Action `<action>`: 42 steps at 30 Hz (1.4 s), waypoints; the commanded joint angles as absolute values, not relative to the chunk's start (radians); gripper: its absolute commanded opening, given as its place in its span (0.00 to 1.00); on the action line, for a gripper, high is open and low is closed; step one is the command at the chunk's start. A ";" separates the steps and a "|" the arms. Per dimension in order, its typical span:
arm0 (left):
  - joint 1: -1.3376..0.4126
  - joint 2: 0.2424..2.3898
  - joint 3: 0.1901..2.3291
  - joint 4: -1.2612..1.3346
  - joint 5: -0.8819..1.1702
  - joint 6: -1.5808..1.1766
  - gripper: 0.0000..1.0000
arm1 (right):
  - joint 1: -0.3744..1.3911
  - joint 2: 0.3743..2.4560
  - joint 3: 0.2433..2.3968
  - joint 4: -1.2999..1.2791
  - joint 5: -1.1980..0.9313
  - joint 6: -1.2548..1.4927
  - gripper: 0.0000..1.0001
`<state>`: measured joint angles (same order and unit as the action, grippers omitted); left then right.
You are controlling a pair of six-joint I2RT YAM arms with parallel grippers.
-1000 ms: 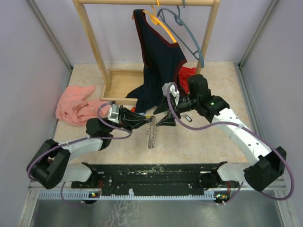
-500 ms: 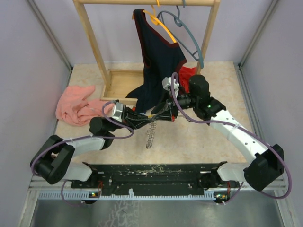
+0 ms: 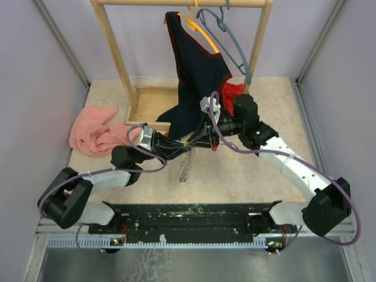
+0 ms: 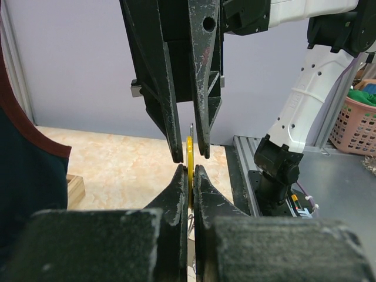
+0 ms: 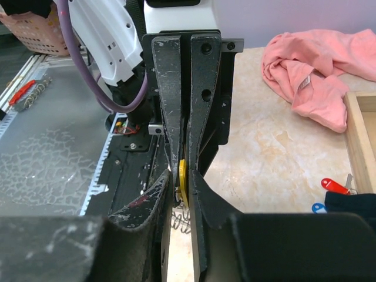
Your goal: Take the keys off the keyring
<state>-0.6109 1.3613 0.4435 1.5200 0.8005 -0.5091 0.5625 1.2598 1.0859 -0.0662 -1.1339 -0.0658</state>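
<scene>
The small yellow plastic-tagged key point(image 4: 190, 154) is held in mid-air between both grippers. The left gripper point(image 4: 188, 176) is clamped tight on its tag, while the right gripper point(image 5: 183, 187) straddles it, jaws narrowly apart. The dark beaded metal keyring point(image 3: 187, 164) hangs beneath them. A red-tagged key point(image 5: 335, 186) lies apart on the cream marbled table point(image 5: 276, 153).

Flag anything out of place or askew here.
The dark top hangs lopsided on the orange hanger. A pink cloth lies crumpled at left. A red-tagged key and a blue-tagged key lie loose beside the wooden rack.
</scene>
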 commanded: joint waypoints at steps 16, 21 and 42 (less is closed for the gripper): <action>-0.615 1.336 0.458 1.694 0.752 -0.553 0.00 | 0.586 1.266 1.094 -0.060 -1.139 -0.132 0.00; -0.615 1.332 0.447 1.713 0.747 -0.565 0.07 | 0.586 1.263 1.115 -0.094 -1.151 -0.151 0.00; -0.610 1.113 0.286 1.376 0.797 -0.162 0.47 | 0.565 1.269 1.152 -0.236 -1.279 -0.286 0.00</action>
<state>-0.6106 1.1217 0.2443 1.4883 0.7517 -0.2783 0.5709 1.2675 1.0882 -0.2066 -1.2201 -0.2150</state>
